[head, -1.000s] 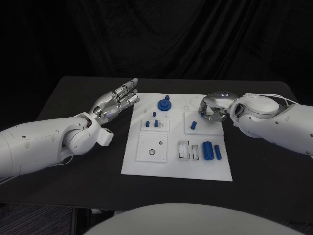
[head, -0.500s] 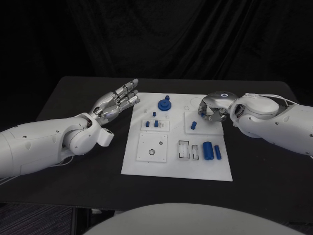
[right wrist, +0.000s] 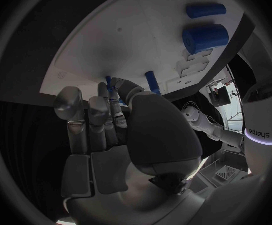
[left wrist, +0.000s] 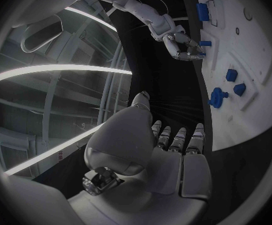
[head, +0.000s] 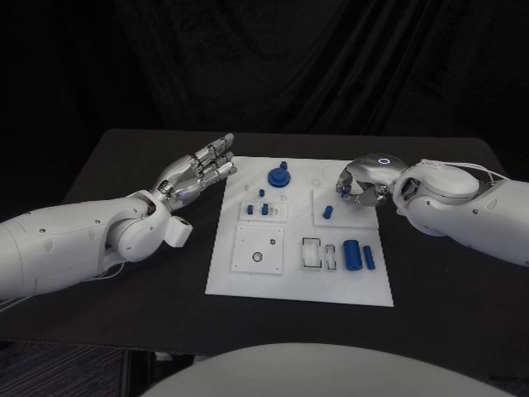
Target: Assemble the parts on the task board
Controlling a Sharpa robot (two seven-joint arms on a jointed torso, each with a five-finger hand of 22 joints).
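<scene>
task board [head: 298,285]: white, lay flat on table mid | parts [head: 351,251]: small, blue, lay and stood on task board

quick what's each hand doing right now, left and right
Left hand: open, fingers spread, holding nothing, beside the task board.
Right hand: fingers curled over the board by a blue peg; whether it holds anything cannot be told.
</scene>
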